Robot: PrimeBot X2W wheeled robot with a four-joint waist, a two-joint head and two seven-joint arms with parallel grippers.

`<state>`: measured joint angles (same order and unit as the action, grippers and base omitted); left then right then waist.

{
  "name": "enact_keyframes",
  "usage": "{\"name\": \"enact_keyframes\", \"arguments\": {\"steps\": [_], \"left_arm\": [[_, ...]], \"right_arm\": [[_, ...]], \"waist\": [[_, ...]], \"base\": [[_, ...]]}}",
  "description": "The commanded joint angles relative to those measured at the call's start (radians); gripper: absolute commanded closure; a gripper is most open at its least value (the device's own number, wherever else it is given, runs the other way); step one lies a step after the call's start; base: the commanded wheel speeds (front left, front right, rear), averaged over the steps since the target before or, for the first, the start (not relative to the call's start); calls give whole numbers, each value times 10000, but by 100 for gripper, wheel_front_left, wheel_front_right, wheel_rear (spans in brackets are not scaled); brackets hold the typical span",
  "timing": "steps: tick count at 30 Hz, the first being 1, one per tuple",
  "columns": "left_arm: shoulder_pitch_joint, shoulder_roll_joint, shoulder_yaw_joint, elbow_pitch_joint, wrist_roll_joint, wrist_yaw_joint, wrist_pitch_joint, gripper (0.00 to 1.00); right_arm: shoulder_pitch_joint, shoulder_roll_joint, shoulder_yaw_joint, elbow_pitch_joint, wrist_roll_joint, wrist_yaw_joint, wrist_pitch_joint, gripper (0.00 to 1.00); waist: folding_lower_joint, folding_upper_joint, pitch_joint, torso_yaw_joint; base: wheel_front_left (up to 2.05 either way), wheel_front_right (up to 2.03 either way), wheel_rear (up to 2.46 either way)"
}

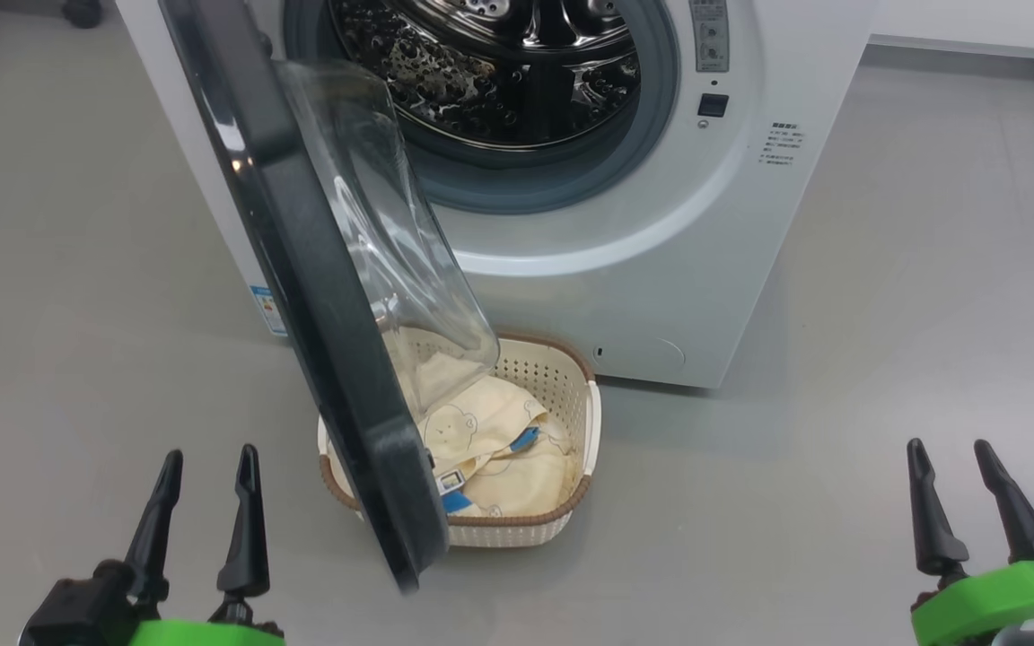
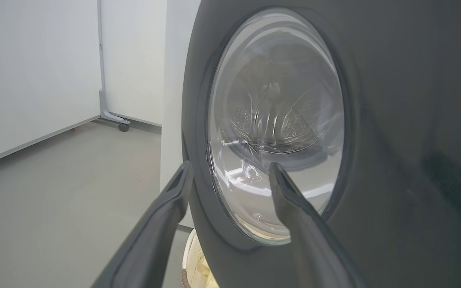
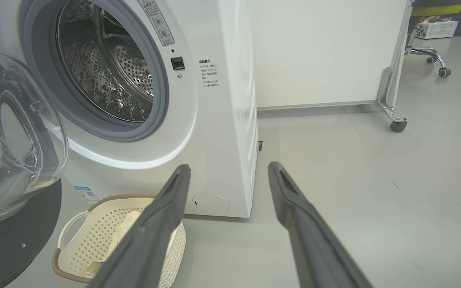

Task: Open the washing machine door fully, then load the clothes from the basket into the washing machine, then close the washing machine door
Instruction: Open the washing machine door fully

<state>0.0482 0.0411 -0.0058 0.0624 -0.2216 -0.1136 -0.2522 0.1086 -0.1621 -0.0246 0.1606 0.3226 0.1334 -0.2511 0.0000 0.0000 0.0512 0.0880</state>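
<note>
Each claw has long tapered dark fingers on seemingly bright-green mounts.

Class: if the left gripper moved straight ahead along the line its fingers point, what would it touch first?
Most likely the washing machine door. The left gripper, open, points at the door's outer face, about where the glass window meets the black rim. The gap between them is hard to judge.

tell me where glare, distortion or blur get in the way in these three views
Head view: the glass bowl of the washing machine door warps the clothes and basket behind it, and the drum glints. Left wrist view: the glass bowl shows a smeared drum, and the left pincer is soft up close. Right wrist view: wide-angle bowing on the washing machine edge.
</note>
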Motion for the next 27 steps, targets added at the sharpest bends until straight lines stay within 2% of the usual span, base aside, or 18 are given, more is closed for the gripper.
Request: {"name": "enact_keyframes", "arguments": {"steps": [1,10,11,12,13,20,27], "left_arm": [[-208,91,337,-321,43,-2,-95,0],[-224,91,404,-279,166,-39,-95,0],[-213,91,417,-255,169,-43,-95,6],[-205,91,422,-212,168,-46,-95,48],[-208,91,421,-175,161,-50,-95,100],[-164,91,588,41,-1,4,-95,100],[-317,91,1416,-402,-199,257,-95,100]], "right_arm": [[-137,-117,9,-409,-150,-27,-106,0],[-82,34,-179,-465,-294,-27,-106,0],[-71,46,-183,-471,-294,-27,-106,0],[-64,55,-189,-478,-291,-27,-106,0],[-58,62,-194,-481,-287,-27,-106,0],[11,94,-211,-518,-279,-27,-106,0],[182,137,-291,-528,-285,-27,-107,0]], "waist": [[0,0,35,-68],[0,0,90,-185],[0,0,92,-183],[0,0,94,-180],[0,0,90,-175],[0,0,20,-127],[0,0,-179,51]], "base": [[0,0,0],[0,0,0],[0,0,0],[0,0,0],[0,0,0],[0,0,0],[0,0,0]]}}
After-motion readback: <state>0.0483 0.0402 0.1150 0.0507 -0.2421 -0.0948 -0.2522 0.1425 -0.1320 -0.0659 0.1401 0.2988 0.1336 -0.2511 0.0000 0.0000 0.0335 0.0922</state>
